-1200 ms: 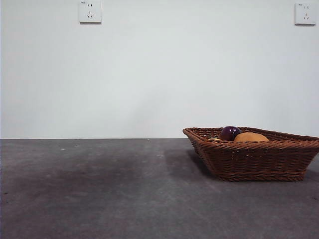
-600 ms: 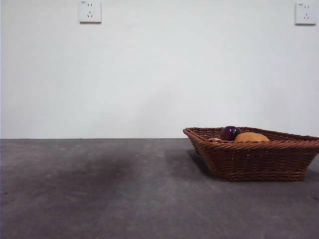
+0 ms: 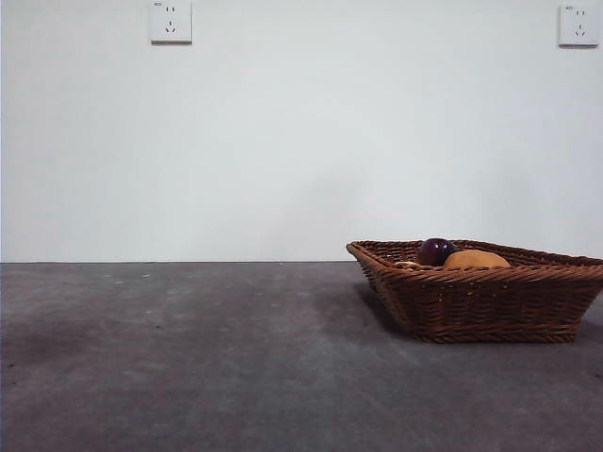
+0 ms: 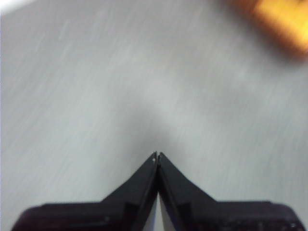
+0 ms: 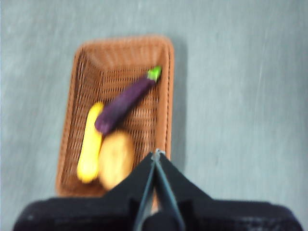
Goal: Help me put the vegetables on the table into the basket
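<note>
Front view, bench: a flat dark grey, matte, mottled bench [image 3: 188, 367] runs across to a plain white wall, and no arm shows
Front view, basket: the shallow dark-brown woven wicker basket [image 3: 485, 301] with a braided rim sits on the bench at the right
Front view, contents: the dark-purple eggplant [image 3: 435, 251] and the tan-brown potato [image 3: 476, 259] peek over the rim, side by side
Front view, wall: two white wall sockets [image 3: 171, 21] sit high up, one at each side

Left wrist view, gripper: the left gripper [image 4: 157, 155] is pinched together, tips meeting, holding nothing, above bare grey bench [image 4: 96, 96]
Left wrist view, corner: a blurred orange patch [image 4: 281, 19] shows at the edge, too smeared to name

Right wrist view, gripper: the right gripper [image 5: 157, 153] is drawn together with nothing in it, up above the basket [image 5: 163, 96], over its rim
Right wrist view, vegetables: all three lie inside the basket, the eggplant [image 5: 126, 100] lying slantwise with its green tip toward a corner, the long yellow piece [image 5: 90, 143] along one side wall, the potato [image 5: 115, 159] just beside it and touching the eggplant's blunt end
</note>
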